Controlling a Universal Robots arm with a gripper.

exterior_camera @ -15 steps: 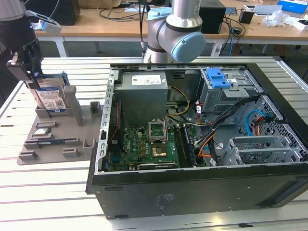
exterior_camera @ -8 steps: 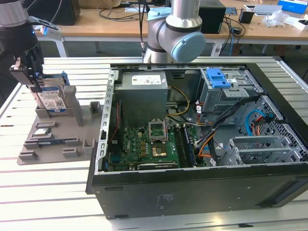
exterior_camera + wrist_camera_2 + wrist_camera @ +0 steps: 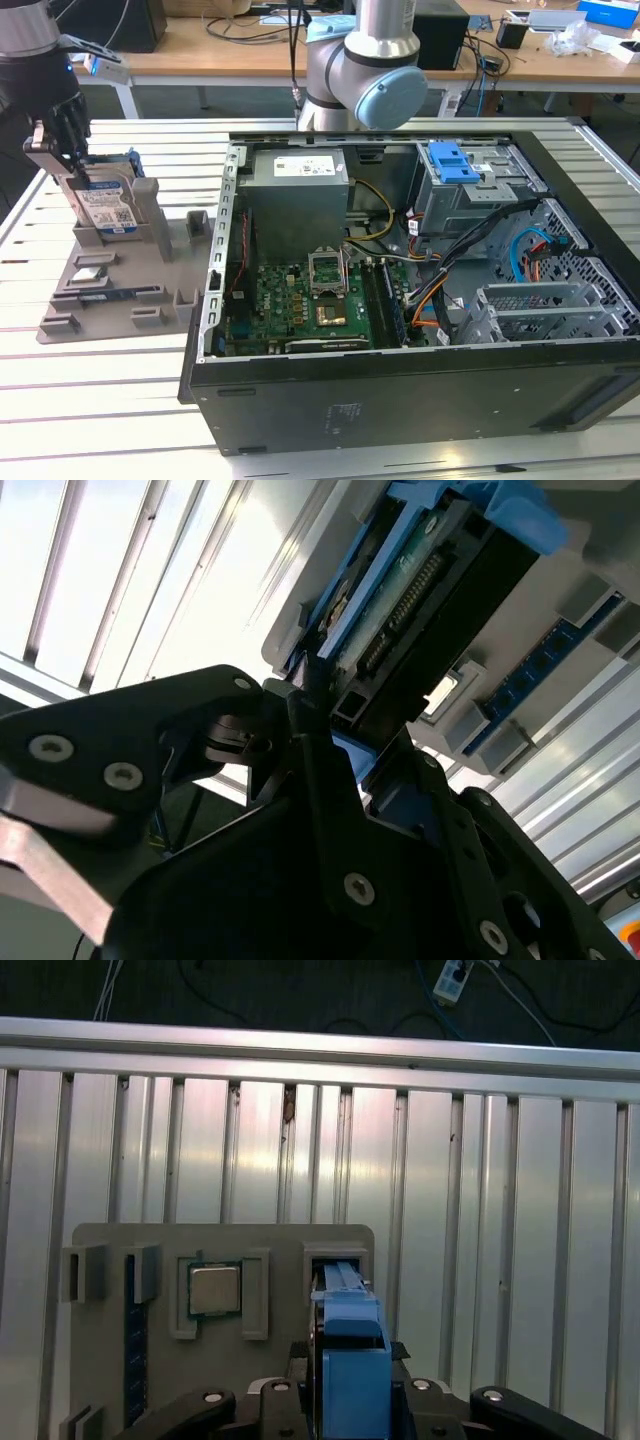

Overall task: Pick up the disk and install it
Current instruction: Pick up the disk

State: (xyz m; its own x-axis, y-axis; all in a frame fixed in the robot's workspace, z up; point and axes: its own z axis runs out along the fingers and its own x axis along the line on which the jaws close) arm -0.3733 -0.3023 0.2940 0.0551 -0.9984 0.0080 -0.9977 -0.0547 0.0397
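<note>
The disk (image 3: 108, 205) stands on edge in a slot of the grey holder (image 3: 120, 290) at the exterior view's left, its blue-and-white label facing out. My gripper (image 3: 62, 158) has come down on its top edge and is shut on it. In the second wrist view the black fingers (image 3: 300, 730) pinch the disk (image 3: 420, 590) by its connector end. The first wrist view looks along the disk's blue rail (image 3: 350, 1360), which lies between the gripper (image 3: 350, 1395) jaws above the holder (image 3: 270, 1240).
The open computer case (image 3: 560, 395) lies at the exterior view's right, with a grey drive cage (image 3: 470, 195) topped by a blue latch (image 3: 450, 160), a power-supply box (image 3: 298, 190) and cables. A processor chip (image 3: 214, 1290) sits in the holder. The table is slatted aluminium.
</note>
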